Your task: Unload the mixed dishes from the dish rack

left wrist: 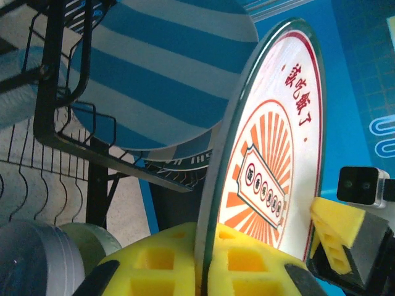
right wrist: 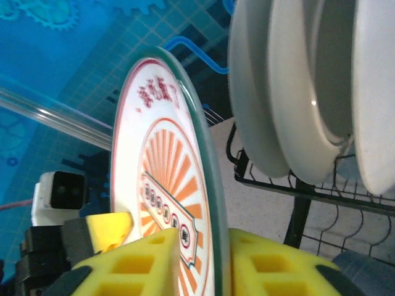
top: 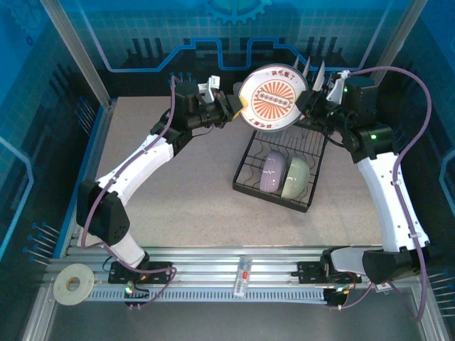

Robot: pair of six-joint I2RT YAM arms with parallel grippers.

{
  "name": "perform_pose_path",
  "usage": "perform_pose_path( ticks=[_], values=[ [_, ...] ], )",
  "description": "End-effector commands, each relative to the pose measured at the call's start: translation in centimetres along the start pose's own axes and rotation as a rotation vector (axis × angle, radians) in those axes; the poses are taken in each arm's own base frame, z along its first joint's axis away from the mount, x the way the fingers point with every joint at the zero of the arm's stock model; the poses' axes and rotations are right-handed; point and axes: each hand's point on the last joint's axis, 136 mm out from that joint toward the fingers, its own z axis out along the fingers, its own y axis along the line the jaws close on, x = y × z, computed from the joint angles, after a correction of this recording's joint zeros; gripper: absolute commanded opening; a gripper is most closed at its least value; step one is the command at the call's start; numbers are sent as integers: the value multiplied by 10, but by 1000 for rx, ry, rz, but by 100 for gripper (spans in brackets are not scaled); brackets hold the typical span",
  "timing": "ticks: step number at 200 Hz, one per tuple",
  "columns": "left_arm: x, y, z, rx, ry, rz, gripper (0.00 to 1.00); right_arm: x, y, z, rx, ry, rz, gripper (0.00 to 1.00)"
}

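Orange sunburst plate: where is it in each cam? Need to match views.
Top external: orange sunburst plate top centre, printed face to camera, above the dish rack.
Left wrist: plate right of centre, nearly edge-on, printed face on the right.
Right wrist: plate left of centre, printed face on the left.
Shared landmark: black wire rack, left in left wrist, lower right in right wrist.

A white roll of tape (top: 72,284) lies at the left end of the aluminium rails (top: 206,253), a small clear tube with a red part (top: 243,275) rests mid-rail, all beside the speckled beige tabletop (top: 178,206) inside blue patterned walls (top: 128,35)
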Motion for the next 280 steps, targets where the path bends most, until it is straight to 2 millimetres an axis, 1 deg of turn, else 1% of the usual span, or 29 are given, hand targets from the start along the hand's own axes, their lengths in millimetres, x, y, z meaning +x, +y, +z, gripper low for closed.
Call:
perform_pose_path(
  ticks=[1, 15, 26, 29, 55, 67, 84, 100, 112, 120, 131, 141, 147, 155, 171, 183, 194, 211, 214, 215, 216, 217, 228, 234, 252, 280],
  values=[
    [1, -30, -14, 86, -19, -10, 0, -16, 36, -20, -156, -63, -58, 53],
    [-3, -37, -19, 93, -45, 4, 0, -22, 42, -21, -187, -57, -63, 76],
    [-7, -41, -23, 94, -68, 13, 0, -27, 46, -24, -195, -68, -82, 96],
    [-8, -42, -24, 96, -75, 15, 0, -28, 47, -24, -196, -75, -87, 99],
    [-23, -47, -29, 101, -133, 5, 0, -42, 51, -30, -182, -143, -126, 100],
    [-34, -49, -36, 99, -160, 11, 0, -47, 50, -33, -174, -156, -133, 100],
    [-56, -42, -48, 69, -219, 17, 0, -51, 47, -36, -161, -152, -131, 100],
    [-79, -36, -60, 46, -271, 30, 0, -50, 47, -40, -170, -161, -140, 100],
    [-93, -30, -69, 8, -319, 66, 0, -51, 45, -43, -212, -166, -90, 100],
    [-101, -18, -75, -48, -352, 68, 0, -54, 46, -46, -273, -166, -42, 100],
    [-112, -2, -83, -83, -388, 51, 0, -56, 41, -45, -339, -155, 42, 100],
    [-121, 11, -92, -104, -417, 43, 0, -57, 33, -43, -352, -152, 97, 100],
    [-126, 22, -96, -128, -433, 33, 0, -56, 28, -43, -335, -155, 115, 100],
    [-131, 32, -103, -147, -453, 37, 0, -53, 25, -44, -304, -152, 116, 100],
    [-140, 61, -116, -213, -486, 39, 0, -46, 24, -51, -195, -160, 46, 100],
    [-147, 85, -124, -258, -497, 33, 0, -50, 25, -60, -148, -193, 9, 100],
    [-154, 108, -130, -286, -504, 19, 0, -54, 22, -63, -143, -221, 20, 100],
    [-166, 146, -132, -303, -493, -13, 0, -57, 20, -66, -199, -282, 31, 100],
    [-168, 153, -132, -305, -491, -27, 0, -56, 16, -64, -206, -294, 36, 100],
    [-169, 154, -132, -303, -489, -29, 0, -59, 20, -67, -217, -307, 31, 100],
    [-170, 156, -132, -302, -486, -33, 0, -56, 15, -64, -212, -304, 38, 100],
    [-170, 158, -132, -301, -485, -36, 0, -56, 15, -64, -214, -310, 39, 100],
    [-176, 179, -133, -304, -477, -63, 0, -58, 14, -68, -249, -357, 43, 100],
    [-179, 190, -134, -316, -475, -72, 0, -57, 14, -68, -250, -353, 45, 100],
    [-184, 226, -133, -363, -462, -111, 0, -46, 10, -62, -175, -269, 5, 100],
    [-191, 271, -130, -392, -450, -178, 0, -34, -3, -67, -8, -236, -83, 100]
  ],
)
